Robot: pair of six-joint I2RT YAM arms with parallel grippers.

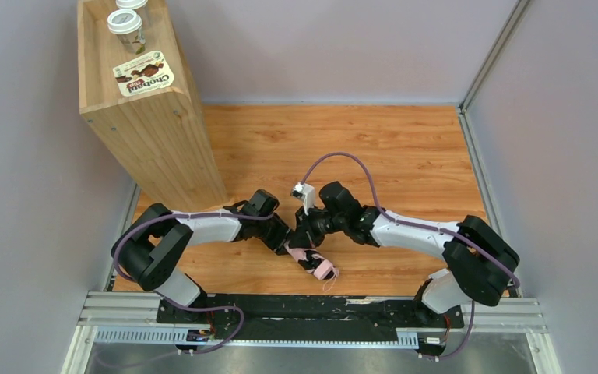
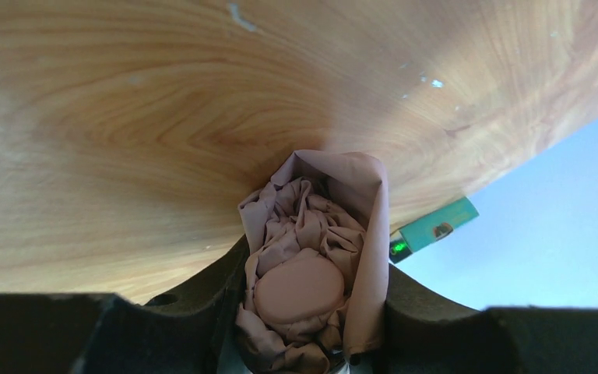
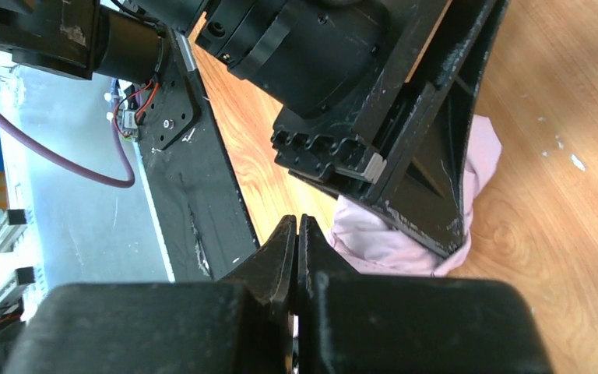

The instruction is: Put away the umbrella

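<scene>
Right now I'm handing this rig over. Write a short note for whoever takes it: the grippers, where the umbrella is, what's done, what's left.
Left gripper: closed around the umbrella, a small pink bundle resting on the table near its front edge, between the two arms.
Right gripper: shut, tips right beside the fabric, nothing visibly held.
Done: canopy collapsed and bunched up.
Left: whether the strap is fastened cannot be seen. The umbrella is not yet put away.
</scene>
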